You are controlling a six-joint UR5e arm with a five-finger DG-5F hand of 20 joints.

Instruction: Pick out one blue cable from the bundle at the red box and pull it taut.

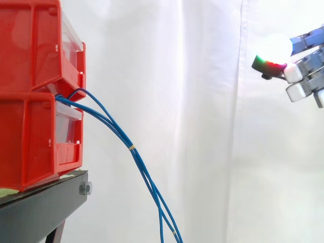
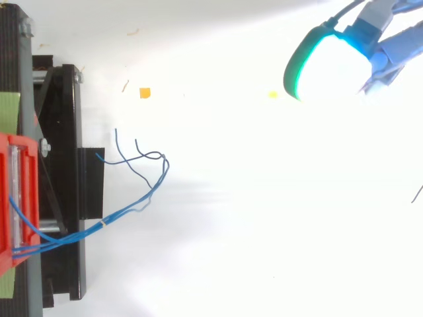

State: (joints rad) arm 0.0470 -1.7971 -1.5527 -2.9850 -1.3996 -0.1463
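Two red bins (image 1: 30,50) sit stacked at the left edge of the side view, on a black stand (image 1: 40,207) whose bolted corner juts out beneath them. A bundle of blue cables (image 1: 144,172) comes out of the gap between the upper and the lower bin, beside their clear front panels. It sags slack down and to the right and leaves the frame at bottom centre. A yellow tie (image 1: 131,147) binds the strands partway down the droop, and a second one shows near the bottom edge. A white curtain (image 1: 202,126) hangs behind.

Seen from above, the bins lie at the lower left with the stand just right of them. The cables run rightward across the stand, then curl back toward the upper left against the white floor (image 2: 231,264), their loose ends fanned apart left of centre. An orange scrap (image 2: 145,92) lies on the floor above those ends, and a smaller yellow speck (image 2: 273,94) lies farther right.

The hand (image 1: 309,66) hangs at the upper right of both views, well apart from the cables and level with the upper bin. Its fingers (image 1: 292,73) reach leftward, loosely extended and set close together, clamped on nothing. One pad (image 2: 330,66) glows white, rimmed green and red in the side view and cyan-green from above.
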